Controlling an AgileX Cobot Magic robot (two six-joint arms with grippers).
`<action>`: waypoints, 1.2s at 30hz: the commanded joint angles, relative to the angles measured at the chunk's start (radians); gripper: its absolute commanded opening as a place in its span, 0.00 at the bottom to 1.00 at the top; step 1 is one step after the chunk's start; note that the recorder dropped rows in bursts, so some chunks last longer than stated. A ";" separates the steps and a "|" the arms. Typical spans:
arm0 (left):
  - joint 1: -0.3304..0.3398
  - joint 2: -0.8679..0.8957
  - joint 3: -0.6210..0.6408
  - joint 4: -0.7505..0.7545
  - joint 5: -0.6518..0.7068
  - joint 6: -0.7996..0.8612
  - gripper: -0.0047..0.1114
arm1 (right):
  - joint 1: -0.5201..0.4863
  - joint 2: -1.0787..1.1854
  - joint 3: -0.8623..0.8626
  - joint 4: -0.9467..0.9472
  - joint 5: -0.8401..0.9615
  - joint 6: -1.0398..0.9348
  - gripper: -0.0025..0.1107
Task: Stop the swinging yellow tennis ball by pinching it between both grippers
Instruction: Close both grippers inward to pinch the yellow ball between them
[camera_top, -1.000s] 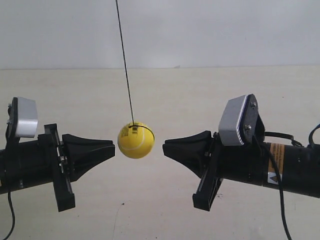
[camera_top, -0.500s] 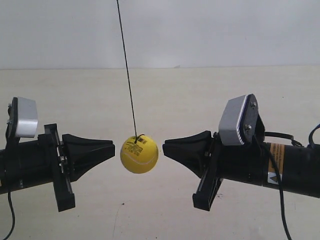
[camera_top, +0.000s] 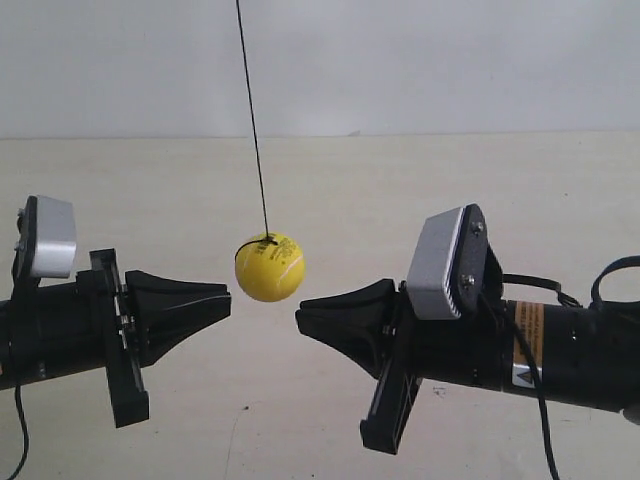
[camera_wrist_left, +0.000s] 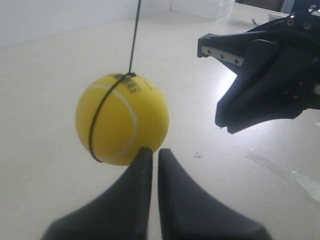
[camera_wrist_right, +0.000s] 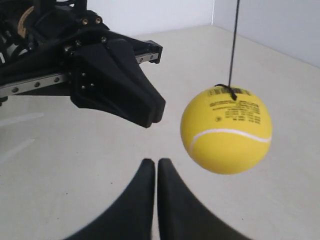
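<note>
Arm at the exterior view's right (camera_top: 540, 350): it has advanced toward the centre and dropped lower than half a second ago; its pointed fingers (camera_top: 335, 315) now end below the ball's lower edge.
Arm at the exterior view's left (camera_top: 50, 330): unmoved; its fingers (camera_top: 185, 300) aim at the ball from just beside it, slightly lower.
Left gripper (camera_wrist_left: 151, 151): fingers closed to a thin slit, holding nothing; the tips appear against the ball's underside, but whether they touch it cannot be told.
Right gripper (camera_wrist_right: 151, 161): fingers closed to a thin slit, holding nothing; the ball hangs apart from the tips, off to one side.
Yellow tennis ball (camera_top: 270, 267): it has swung higher and toward the exterior view's left; it hangs in the air between the two grippers, pinched by neither.
Barcode label (camera_wrist_right: 235, 107): faces the right wrist camera.
Cord (camera_top: 252, 120): black, taut, slightly slanted, tied around the ball.
</note>
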 joint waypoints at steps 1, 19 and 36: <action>-0.005 0.002 -0.005 -0.031 -0.010 0.006 0.08 | 0.003 0.000 -0.002 0.020 0.019 -0.019 0.02; -0.005 0.021 -0.005 -0.017 -0.010 0.006 0.08 | 0.003 0.000 -0.002 0.022 0.025 -0.009 0.02; -0.005 0.024 -0.009 -0.017 -0.010 0.006 0.08 | 0.003 0.000 -0.002 0.022 0.025 -0.011 0.02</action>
